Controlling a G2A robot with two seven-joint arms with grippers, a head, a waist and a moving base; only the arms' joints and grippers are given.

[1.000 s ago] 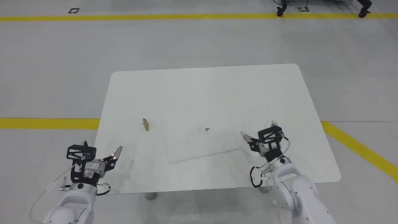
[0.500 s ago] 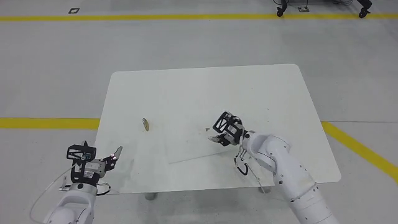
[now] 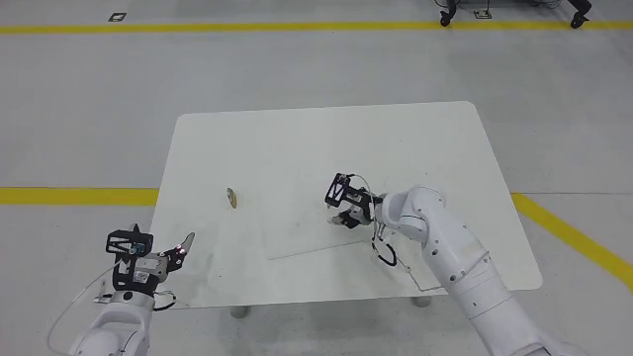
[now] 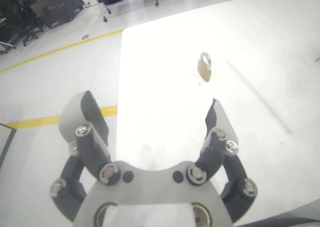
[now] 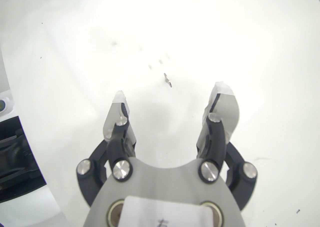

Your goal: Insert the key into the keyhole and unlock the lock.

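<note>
I see 2 spread pincers: right gripper [image 5: 171,90] mid-frame, key [image 5: 168,79] just ahead on table [image 3: 297,148]; padlock [image 4: 205,67] upright centre-left; left gripper [image 4: 150,99] lower left.

The lock [image 4: 205,67] is a small padlock with a brass-coloured body and a silvery shackle seated in the body. It appears to stand upright on its base, shackle uppermost, on the white table [image 3: 445,158], in the left half, nearer the left edge than the centre and about midway between the far and near edges. The key [image 5: 168,80] is a tiny, dark, metallic sliver lying flat and loose on the surface close to the table's middle, well apart from the lock and to its right.
</note>
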